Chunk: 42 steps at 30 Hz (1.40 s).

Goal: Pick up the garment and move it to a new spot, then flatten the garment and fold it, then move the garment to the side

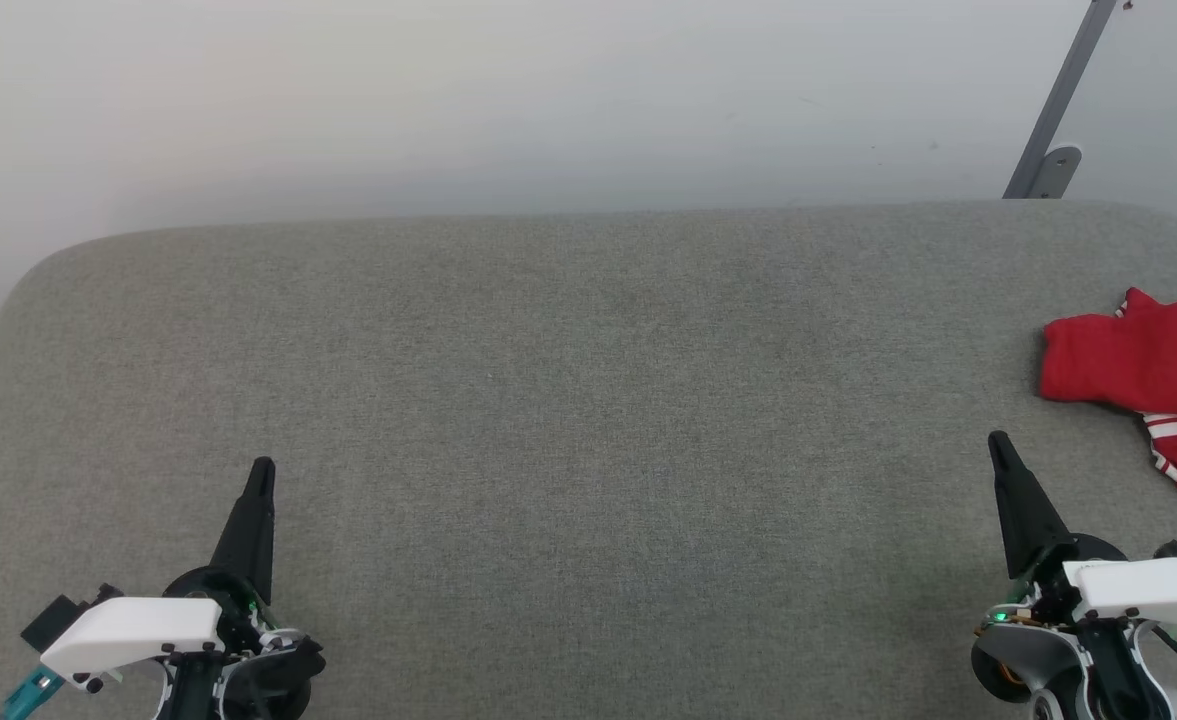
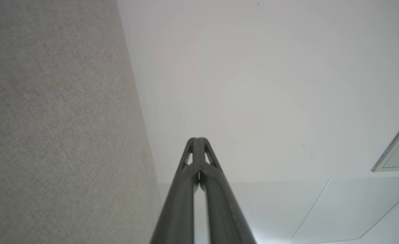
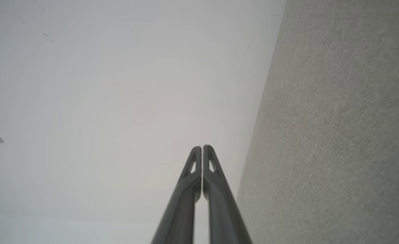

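Note:
The garment, red with a strip of white-and-red striped trim, lies bunched at the far right of the grey fabric table and is cut off by the head view's right edge. My right gripper is shut and empty, its tip just below and left of the garment, apart from it. At the lower left my left gripper is shut too, holding nothing, far from the garment. In the wrist views the left gripper and the right gripper each show both fingers pressed together, pointing past the table edge toward a pale wall.
The table's far edge with rounded corners runs along a pale wall. A grey slanted metal bar with a bracket stands behind the far right corner. Bare grey fabric spreads between the two grippers.

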Motion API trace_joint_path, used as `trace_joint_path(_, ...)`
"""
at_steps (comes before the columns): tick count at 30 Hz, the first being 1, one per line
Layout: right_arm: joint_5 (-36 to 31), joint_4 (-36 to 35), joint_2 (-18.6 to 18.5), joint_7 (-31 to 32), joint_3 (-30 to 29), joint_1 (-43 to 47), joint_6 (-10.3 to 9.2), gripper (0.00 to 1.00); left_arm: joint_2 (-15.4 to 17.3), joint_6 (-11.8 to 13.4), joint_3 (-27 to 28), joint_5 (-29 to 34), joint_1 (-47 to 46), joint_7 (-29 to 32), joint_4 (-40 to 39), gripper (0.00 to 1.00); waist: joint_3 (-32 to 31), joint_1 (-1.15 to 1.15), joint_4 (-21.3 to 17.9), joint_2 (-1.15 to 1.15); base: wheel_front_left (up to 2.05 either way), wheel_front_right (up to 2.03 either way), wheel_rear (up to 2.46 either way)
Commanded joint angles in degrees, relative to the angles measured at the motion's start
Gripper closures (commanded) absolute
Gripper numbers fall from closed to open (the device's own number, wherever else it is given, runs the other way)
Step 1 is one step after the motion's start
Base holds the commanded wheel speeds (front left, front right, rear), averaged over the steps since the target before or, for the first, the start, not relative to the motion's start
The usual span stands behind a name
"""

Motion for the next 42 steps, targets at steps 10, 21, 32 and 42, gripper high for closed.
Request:
trace_joint_path(10, 0.23, 0.16, 0.08, 0.07, -0.05, -0.30, 0.00, 1.00, -0.14, -0.18, 0.24, 0.13, -0.74, 0.22, 0.00, 1.00, 0.00, 0.00, 0.00, 0.00, 0.00, 0.00, 0.00)
trace_joint_path(21, 0.23, 0.16, 0.08, 0.07, -0.04, -0.30, 0.00, 1.00, -0.16, -0.18, 0.27, 0.20, -0.75, 0.29, 0.00, 1.00, 0.00, 0.00, 0.00, 0.00, 0.00, 0.00, 0.00)
trace_joint_path(32, 0.23, 0.16, 0.08, 0.06, -0.04, -0.30, 0.00, 1.00, -0.19, -0.18, 0.31, 0.26, -0.76, 0.32, 0.00, 1.00, 0.00, 0.00, 0.00, 0.00, 0.00, 0.00, 0.00)
trace_joint_path(42, 0.23, 0.16, 0.08, 0.06, -0.04, -0.30, 0.00, 1.00, -0.23, -0.18, 0.34, 0.30, -0.76, 0.35, 0.00, 1.00, 0.00, 0.00, 0.00, 0.00, 0.00, 0.00, 0.00)
